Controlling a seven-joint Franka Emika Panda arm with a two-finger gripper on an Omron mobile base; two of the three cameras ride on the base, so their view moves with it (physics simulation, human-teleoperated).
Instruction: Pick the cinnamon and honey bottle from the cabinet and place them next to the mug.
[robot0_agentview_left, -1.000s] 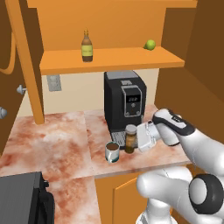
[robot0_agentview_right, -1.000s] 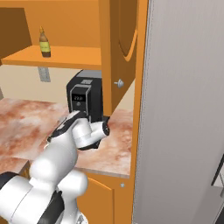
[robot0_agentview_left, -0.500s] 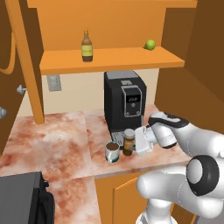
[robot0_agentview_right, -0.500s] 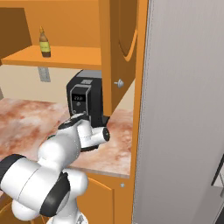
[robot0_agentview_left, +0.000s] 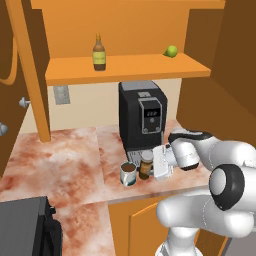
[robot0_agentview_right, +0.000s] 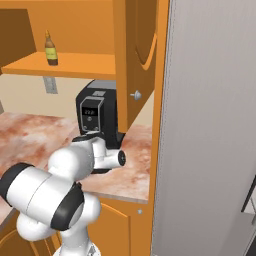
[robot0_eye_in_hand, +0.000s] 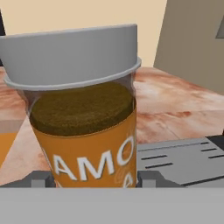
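Observation:
The cinnamon (robot0_agentview_left: 146, 165) is a small brown jar with a grey lid, upright just right of the mug (robot0_agentview_left: 128, 174), in front of the coffee machine. My gripper (robot0_agentview_left: 149, 168) reaches in from the right and is shut on the jar. In the hand view the cinnamon (robot0_eye_in_hand: 87, 127) sits close up between the fingertips (robot0_eye_in_hand: 41, 178), its orange label facing me. Whether its base touches the counter I cannot tell. The honey bottle (robot0_agentview_left: 99, 53) (robot0_agentview_right: 50, 48) stands on the shelf of the cabinet (robot0_agentview_left: 130, 67).
A black coffee machine (robot0_agentview_left: 142, 115) (robot0_agentview_right: 97, 112) stands right behind the mug and jar. A green lime (robot0_agentview_left: 171, 51) lies at the shelf's right end. The open cabinet door (robot0_agentview_right: 137, 60) hangs to the right, beside a tall grey panel (robot0_agentview_right: 210, 125). A dark appliance (robot0_agentview_left: 25, 227) sits lower left.
The arm has lowered the cinnamon a little and brought it closer to the mug. The grip has stayed the same; the honey bottle and mug have not moved.

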